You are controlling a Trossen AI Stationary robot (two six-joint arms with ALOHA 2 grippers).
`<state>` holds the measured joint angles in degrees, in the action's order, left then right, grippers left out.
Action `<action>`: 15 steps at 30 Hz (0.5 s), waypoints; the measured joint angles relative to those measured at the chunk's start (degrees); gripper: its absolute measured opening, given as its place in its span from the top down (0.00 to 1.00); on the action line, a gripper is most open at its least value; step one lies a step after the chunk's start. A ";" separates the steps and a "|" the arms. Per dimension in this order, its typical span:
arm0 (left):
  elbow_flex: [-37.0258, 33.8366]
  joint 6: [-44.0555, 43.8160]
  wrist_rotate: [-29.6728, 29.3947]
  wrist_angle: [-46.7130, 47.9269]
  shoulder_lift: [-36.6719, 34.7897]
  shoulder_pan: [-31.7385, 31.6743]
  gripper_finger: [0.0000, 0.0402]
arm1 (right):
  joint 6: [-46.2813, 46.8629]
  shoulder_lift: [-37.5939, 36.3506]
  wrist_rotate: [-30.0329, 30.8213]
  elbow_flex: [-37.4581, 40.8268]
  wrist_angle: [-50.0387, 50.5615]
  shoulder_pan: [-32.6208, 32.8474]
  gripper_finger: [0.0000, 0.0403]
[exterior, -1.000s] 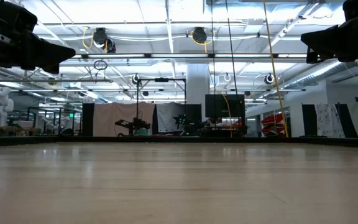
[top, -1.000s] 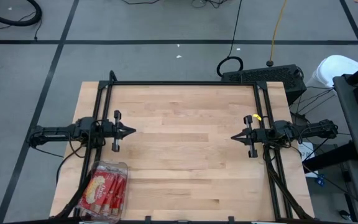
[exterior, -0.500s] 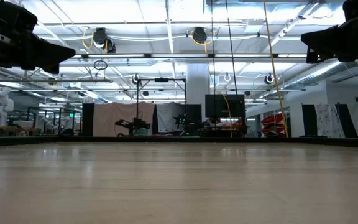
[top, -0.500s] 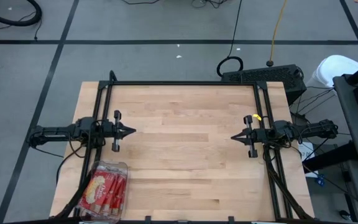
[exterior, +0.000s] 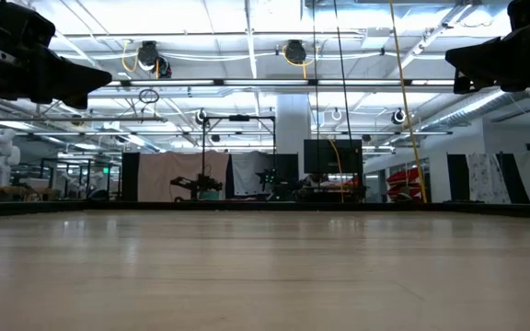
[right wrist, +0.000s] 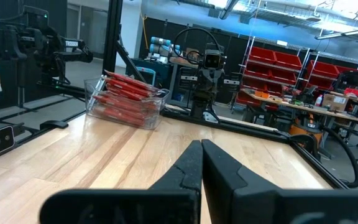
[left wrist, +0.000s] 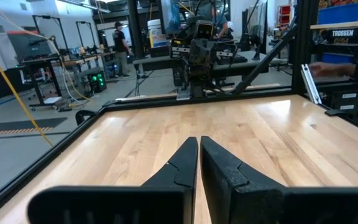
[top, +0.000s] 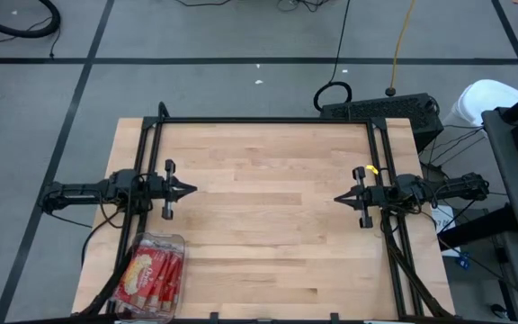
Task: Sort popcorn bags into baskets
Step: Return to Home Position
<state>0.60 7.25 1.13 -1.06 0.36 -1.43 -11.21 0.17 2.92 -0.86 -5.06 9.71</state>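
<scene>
Clear plastic bin [top: 165,239] noted at about 7 o'clock on the wooden table [top: 268,234] in the high view, close to the near left corner and just inside the black frame rail [top: 259,121] that runs round the tabletop. The red popcorn bags [top: 156,274] are all seen inside it, stacked flat and side by side, with one yellow popcorn face turned up at the bin's outer side. No bag is seen on the wood outside the bin.

Left gripper [top: 192,190] recorded at 9 o'clock, above the table's left edge, pointed toward the centre. In the left wrist view its fingers [left wrist: 182,165] are pressed together with only a hairline between them; nothing is gripped.

Right gripper [top: 336,198] recorded at 3 o'clock, above the right edge, pointed back at the left one, the two well apart across the bare boards. Its fingers [right wrist: 219,165] are likewise clenched on nothing. A small yellow tag [top: 371,169] is seen on the frame rail beside this arm's wrist.

From the right wrist view the bin [right wrist: 95,102] is seen across the table at the far side, the bags [right wrist: 132,93] heaped to its rim.

In the low view only bare wood is seen at table height.
</scene>
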 joint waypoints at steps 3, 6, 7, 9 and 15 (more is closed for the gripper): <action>0.00 0.00 0.00 0.00 0.00 0.00 0.95 | -0.01 0.00 0.00 0.00 0.01 -0.01 1.00; 0.00 0.00 0.00 0.00 0.00 0.00 0.96 | -0.01 0.01 0.02 0.00 0.00 -0.01 1.00; 0.00 0.00 0.00 0.00 0.00 0.00 0.97 | -0.01 0.01 0.00 0.00 0.00 -0.01 1.00; 0.00 0.00 0.00 0.00 0.00 0.01 0.98 | 0.01 0.00 0.00 0.00 0.00 -0.01 1.00; 0.00 0.00 0.00 0.00 0.00 0.02 0.97 | 0.01 0.00 0.00 0.00 0.02 -0.01 1.00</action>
<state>0.60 7.25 1.13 -1.06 0.36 -1.41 -11.20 0.17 2.92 -0.86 -5.04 9.69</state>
